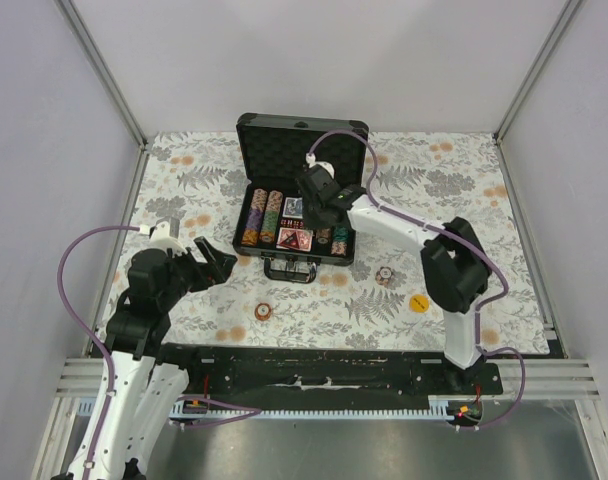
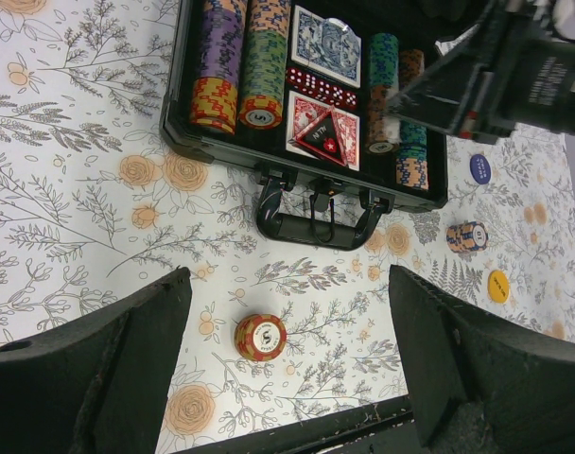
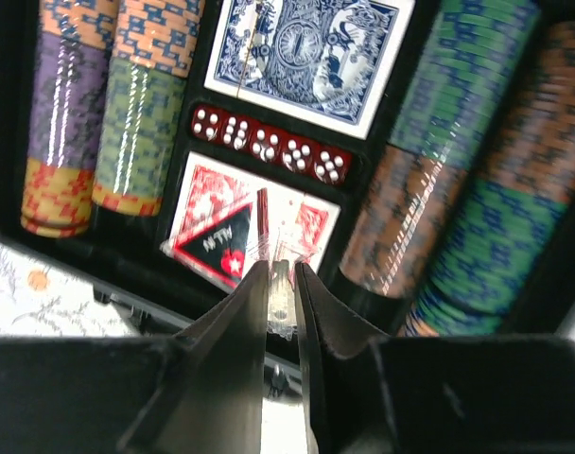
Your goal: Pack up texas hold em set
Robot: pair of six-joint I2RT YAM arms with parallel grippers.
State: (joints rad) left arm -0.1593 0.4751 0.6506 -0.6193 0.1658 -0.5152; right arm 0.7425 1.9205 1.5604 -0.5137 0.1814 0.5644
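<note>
The black case (image 1: 284, 150) lies open at the table's middle, with its handle (image 2: 316, 222) towards me. It holds rows of striped chips (image 3: 89, 104), a blue deck (image 3: 306, 47), red dice (image 3: 269, 147) and a black-and-red triangular button (image 3: 217, 241) lying on the red deck (image 3: 316, 222). My right gripper (image 3: 281, 274) hangs over the red deck, shut on a thin clear button (image 3: 281, 293) held on edge. My left gripper (image 2: 287, 284) is open and empty above the table, to the left of a loose red chip stack (image 2: 260, 338).
A second small chip stack (image 1: 385, 275) and a yellow round button (image 1: 418, 302) lie on the floral cloth to the right of the case. A blue round button (image 2: 479, 168) lies near the case's right corner. Frame posts and white walls close in the table.
</note>
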